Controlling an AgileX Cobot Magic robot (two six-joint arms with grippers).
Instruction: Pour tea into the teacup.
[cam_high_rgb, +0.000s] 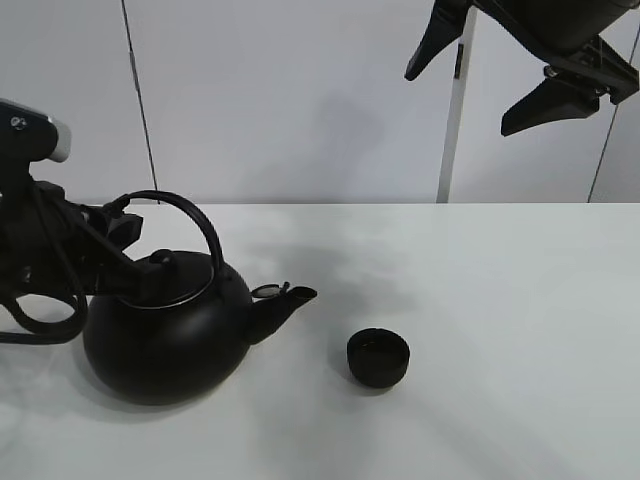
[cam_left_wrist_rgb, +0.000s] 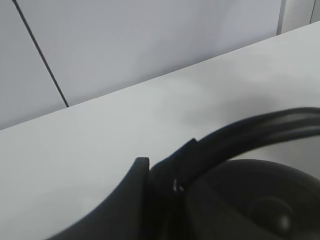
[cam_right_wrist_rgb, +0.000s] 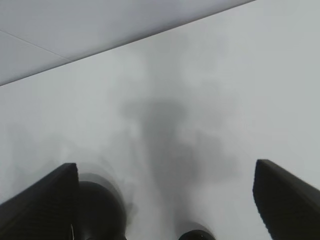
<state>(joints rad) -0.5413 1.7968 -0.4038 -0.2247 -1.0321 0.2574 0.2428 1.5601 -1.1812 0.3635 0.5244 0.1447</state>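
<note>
Lab-like test bench: bare white table (cam_high_rgb: 500, 330), plain panelled wall (cam_high_rgb: 300, 90)

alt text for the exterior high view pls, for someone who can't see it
A large black kettle stands on a white table, the left hand shut on its arched handle, spout pointing toward a small black teacup set apart from it. No tea is visibly pouring. The right hand hangs open, high above the table and empty.

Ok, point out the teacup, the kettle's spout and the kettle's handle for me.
teacup (cam_high_rgb: 378, 358): exterior high view, on its dark top opening.
kettle's spout (cam_high_rgb: 283, 304): exterior high view, midway along the spout.
kettle's handle (cam_high_rgb: 197, 212): exterior high view, top of the arch.
</note>
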